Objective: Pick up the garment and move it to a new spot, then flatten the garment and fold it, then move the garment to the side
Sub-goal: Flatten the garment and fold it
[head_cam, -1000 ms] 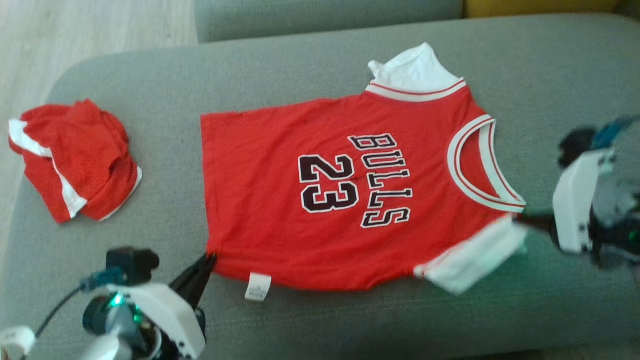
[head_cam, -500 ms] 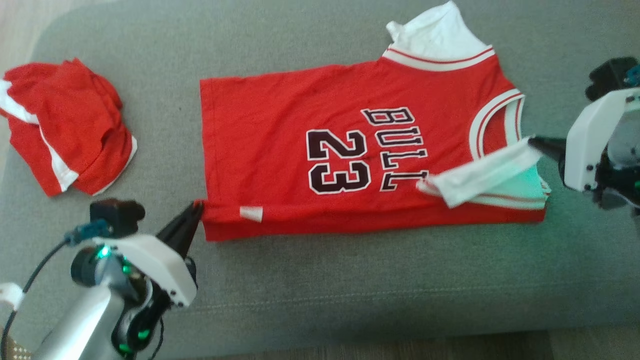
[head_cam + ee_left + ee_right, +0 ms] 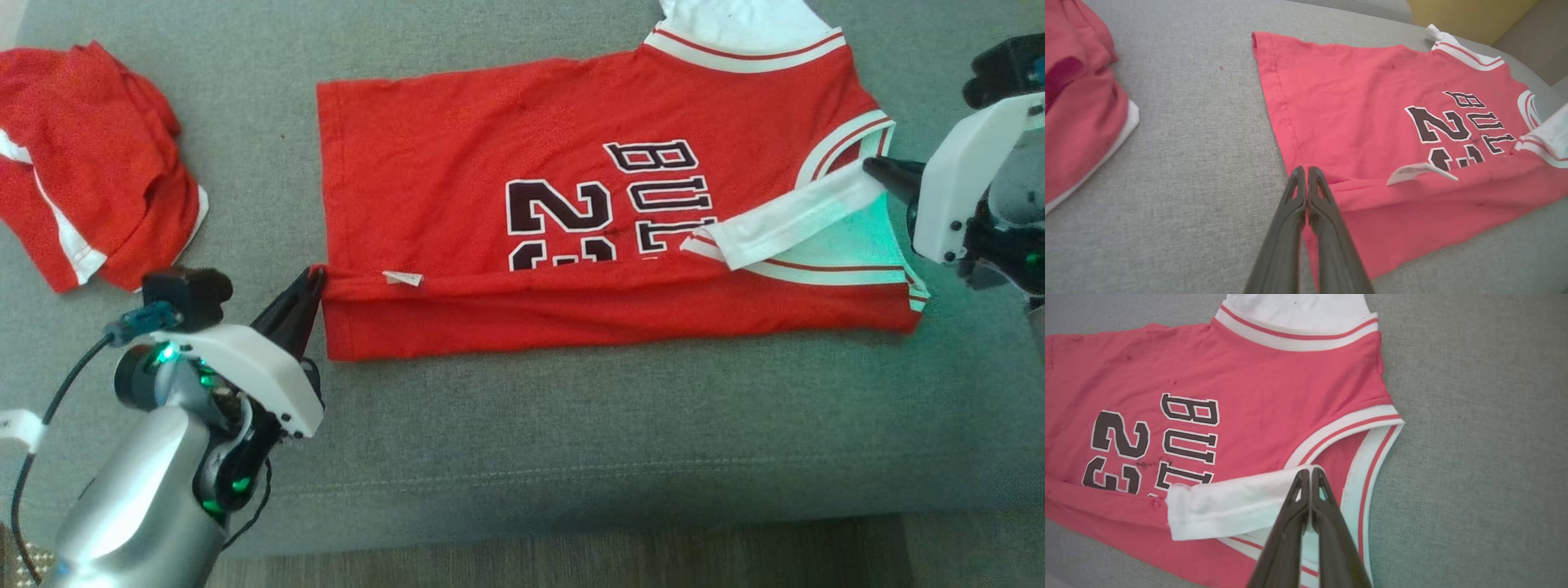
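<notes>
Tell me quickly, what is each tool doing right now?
Left tool: closed, pinching the hem corner of the red jersey.
Right tool: closed, pinching the jersey's white sleeve.

On the red jersey with white trim (image 3: 457, 163) you can read the black, white-edged number 23 (image 3: 1118, 455), its 3 partly covered. Beside it stand the letters BUL (image 3: 1188, 433); the folded-over edge hides the rest. The small white tag (image 3: 404, 278) is too small to read.
</notes>
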You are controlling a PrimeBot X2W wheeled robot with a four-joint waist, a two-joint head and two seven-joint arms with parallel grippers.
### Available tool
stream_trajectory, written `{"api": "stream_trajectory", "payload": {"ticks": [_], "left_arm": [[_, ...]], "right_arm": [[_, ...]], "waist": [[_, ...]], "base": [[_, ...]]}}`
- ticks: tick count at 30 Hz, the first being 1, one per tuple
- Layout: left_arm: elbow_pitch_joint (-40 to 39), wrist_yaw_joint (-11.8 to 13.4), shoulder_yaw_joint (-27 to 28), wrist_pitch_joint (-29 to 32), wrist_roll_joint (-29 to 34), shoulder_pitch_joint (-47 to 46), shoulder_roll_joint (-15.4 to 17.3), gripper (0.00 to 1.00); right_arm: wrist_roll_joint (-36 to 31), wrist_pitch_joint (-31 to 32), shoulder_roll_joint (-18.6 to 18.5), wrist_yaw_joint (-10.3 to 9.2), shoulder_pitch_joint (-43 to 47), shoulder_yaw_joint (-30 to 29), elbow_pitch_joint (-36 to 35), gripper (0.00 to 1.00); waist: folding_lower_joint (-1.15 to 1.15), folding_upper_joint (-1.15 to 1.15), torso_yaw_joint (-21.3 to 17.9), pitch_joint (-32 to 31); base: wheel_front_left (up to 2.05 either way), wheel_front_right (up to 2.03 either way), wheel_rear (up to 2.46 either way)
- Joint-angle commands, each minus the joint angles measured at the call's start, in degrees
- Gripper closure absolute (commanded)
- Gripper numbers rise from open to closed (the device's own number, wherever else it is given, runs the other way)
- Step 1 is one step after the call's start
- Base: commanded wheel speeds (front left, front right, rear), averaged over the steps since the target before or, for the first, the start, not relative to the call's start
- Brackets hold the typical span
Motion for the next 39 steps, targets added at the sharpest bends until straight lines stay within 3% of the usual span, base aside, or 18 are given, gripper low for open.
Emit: {"api": "stream_trajectory", "payload": {"ticks": [1, 7, 8, 9, 10, 23, 28, 34, 39], "left_arm": [[-0.78, -0.25, 2.30, -0.74, 0.60, -2.99, 1.47, 1.00], [2.47, -0.27, 2.27, -2.13, 0.87, -5.12, 0.53, 1.00], [2.91, -0.10, 2.19, -2.44, 1.12, -5.44, 0.39, 0.74], [3.36, 0.09, 2.04, -2.65, 1.42, -5.68, 0.27, 0.00], [3.76, 0.29, 2.05, -3.05, 1.58, -5.86, 0.11, 0.00], [3.52, 3.93, 6.92, -14.36, 0.28, -4.08, -3.75, 0.00], [-2.36, 5.56, 11.29, -16.20, 0.14, -0.03, -6.20, 0.00], [-8.77, 3.72, 19.74, -16.35, 4.44, 6.17, -11.30, 0.00], [-9.24, 0.40, 22.31, -16.36, 9.64, 11.29, -15.86, 0.00]], "right_arm": [[0.28, -0.94, -0.47, -0.02, -2.04, 0.40, -1.38, 1.00], [0.55, -4.38, -0.54, -0.02, -3.41, 2.23, 0.46, 1.00], [0.72, -4.80, -0.50, -0.02, -3.54, 2.39, 0.87, 1.00], [0.85, -5.20, -0.35, -0.02, -3.61, 2.26, 1.55, 0.55], [1.08, -5.30, -0.12, -0.02, -3.63, 2.31, 2.15, 0.00], [-3.45, -24.88, 2.67, -0.02, -2.67, 0.04, 4.30, 0.00], [-6.04, -35.83, 7.67, -0.02, 1.59, -2.28, 0.86, 0.00], [-16.34, -45.52, 12.90, -0.02, 8.14, -4.68, -4.22, 0.00], [-23.90, -51.76, 18.90, -0.02, 14.98, -10.74, -9.12, 0.00]], "waist": [[0.00, 0.00, 0.07, 0.30], [0.00, 0.00, 0.09, 0.97], [0.00, 0.00, 0.07, 1.02], [0.00, 0.00, 0.02, 1.03], [0.00, 0.00, -0.05, 1.03], [0.00, 0.00, -0.98, -1.93], [0.00, 0.00, -2.15, -4.38], [0.00, 0.00, -2.88, -7.00], [0.00, 0.00, -2.60, -9.59]], "base": [[0.00, 0.00, 0.00], [0.00, 0.00, 0.00], [0.00, 0.00, 0.00], [0.00, 0.00, 0.00], [0.00, 0.00, 0.00], [0.00, 0.00, 0.00], [0.00, 0.00, 0.00], [0.00, 0.00, 0.00], [0.00, 0.00, 0.00]]}}
